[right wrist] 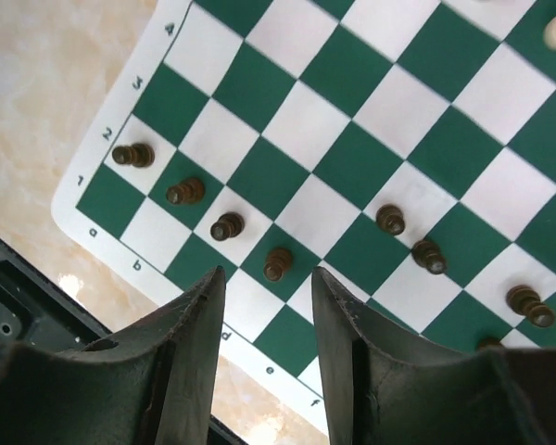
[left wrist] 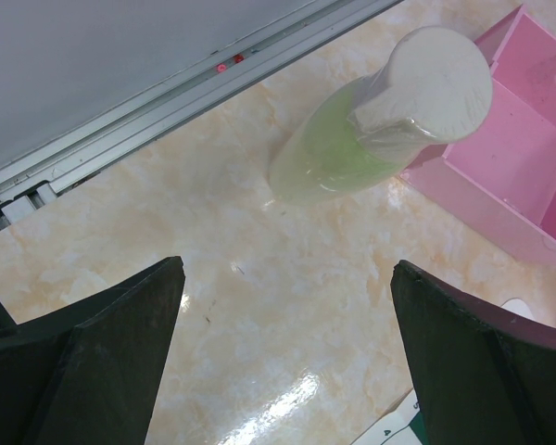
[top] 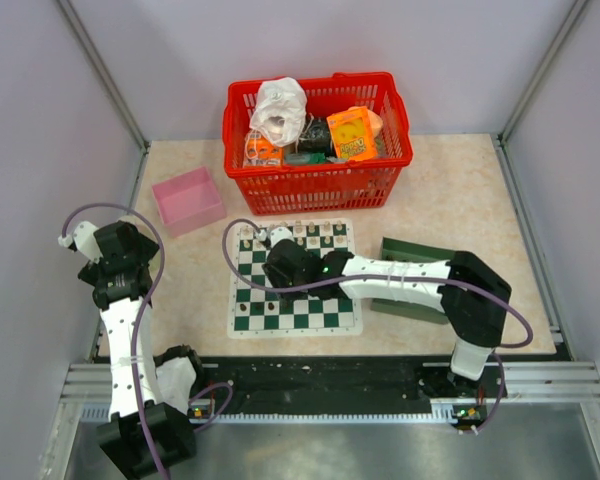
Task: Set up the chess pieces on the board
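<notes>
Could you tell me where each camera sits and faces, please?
Top external: above, behind the bases, looking down on the board, red basket, left arm, right arm.
Left wrist: on the left arm, facing down at a green bottle and pink box; left gripper open.
Right wrist: over the board's near corner and chess pieces; right gripper shows.
Shared: the board, top and right wrist; pink box, top and left wrist.

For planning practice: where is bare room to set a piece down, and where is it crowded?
Free: middle squares of the board, beyond the dark chess pieces; tabletop between board and left arm. Crowded: near rank at the right pincer.
</notes>
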You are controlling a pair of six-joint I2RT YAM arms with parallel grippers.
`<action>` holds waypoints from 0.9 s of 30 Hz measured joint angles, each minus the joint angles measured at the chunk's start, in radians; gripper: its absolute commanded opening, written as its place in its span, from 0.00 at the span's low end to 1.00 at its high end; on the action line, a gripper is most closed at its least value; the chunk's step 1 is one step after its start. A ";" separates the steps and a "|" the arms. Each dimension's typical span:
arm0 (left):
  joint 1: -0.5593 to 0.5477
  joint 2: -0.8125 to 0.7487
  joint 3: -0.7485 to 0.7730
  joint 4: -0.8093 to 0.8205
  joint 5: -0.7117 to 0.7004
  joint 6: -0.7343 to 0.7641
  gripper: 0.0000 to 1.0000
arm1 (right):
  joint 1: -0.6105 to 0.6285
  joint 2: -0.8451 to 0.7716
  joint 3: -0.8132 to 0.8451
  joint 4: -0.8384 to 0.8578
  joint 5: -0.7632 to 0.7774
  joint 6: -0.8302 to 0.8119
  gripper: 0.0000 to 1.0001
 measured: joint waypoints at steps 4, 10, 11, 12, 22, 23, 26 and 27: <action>0.000 0.000 0.000 0.000 0.000 0.000 0.99 | -0.037 -0.023 0.000 0.018 -0.002 0.000 0.43; 0.000 0.000 0.000 0.000 0.003 0.000 0.99 | -0.095 -0.005 0.000 0.013 -0.003 -0.001 0.43; 0.000 0.000 0.000 0.000 0.003 0.000 0.99 | -0.098 0.005 0.000 0.011 -0.003 -0.002 0.43; 0.000 0.000 0.000 0.000 0.004 0.000 0.99 | -0.100 0.020 0.001 0.011 -0.002 -0.003 0.43; 0.000 0.000 0.000 0.000 0.007 0.000 0.99 | -0.104 0.089 0.002 -0.010 0.001 -0.019 0.42; 0.000 0.000 0.000 0.000 0.007 0.000 0.99 | -0.104 0.091 0.004 -0.011 0.002 -0.021 0.42; 0.000 0.000 0.000 0.000 0.008 0.000 0.99 | -0.105 0.096 0.014 -0.010 0.007 -0.027 0.41; 0.000 0.000 0.000 0.000 0.008 0.000 0.99 | -0.106 0.097 0.015 -0.010 0.008 -0.029 0.40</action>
